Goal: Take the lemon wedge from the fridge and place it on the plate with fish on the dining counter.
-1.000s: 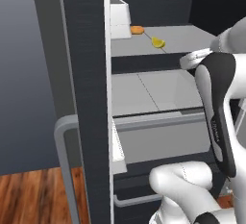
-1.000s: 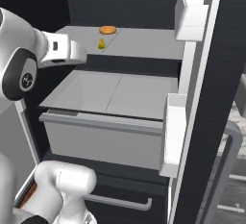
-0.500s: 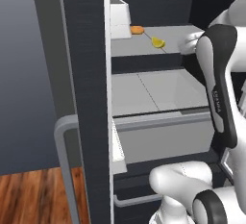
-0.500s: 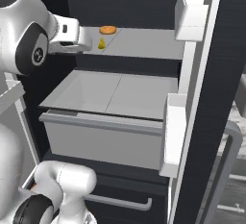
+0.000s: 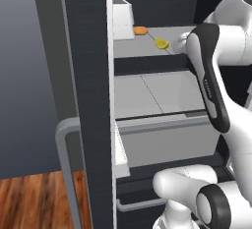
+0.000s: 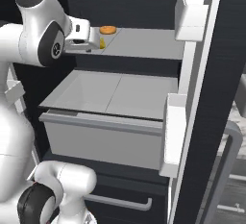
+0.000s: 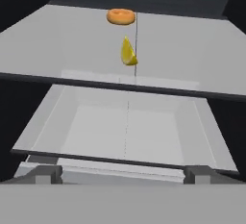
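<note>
The gripper [image 7: 123, 172] stands with its jaws spread wide, nothing between them, the two dark fingertips [image 7: 45, 174] far apart at the bottom of the hand view. It points into the open fridge [image 5: 88, 100] at the front edge of the grey shelf [image 7: 192, 50]. Since a second ago the arm has swung in: in the right base view the hand [image 6: 81, 33] has come in from the left at about the level of the shelf's edge, and it now sits just beside the lemon wedge [image 6: 102, 43] without touching it (earlier it hung well short, over the drawer).

The lemon wedge [image 7: 128, 52] lies on that shelf, near its front, straight ahead of the open jaws. Behind it, farther back on the same shelf, rests a flat round orange item [image 7: 121, 16], apart from the wedge. Neither has shifted. Below the shelf a grey drawer [image 6: 105, 141] stands pulled out, and white door bins [image 6: 190, 14] hang on the open door at the right.
</note>
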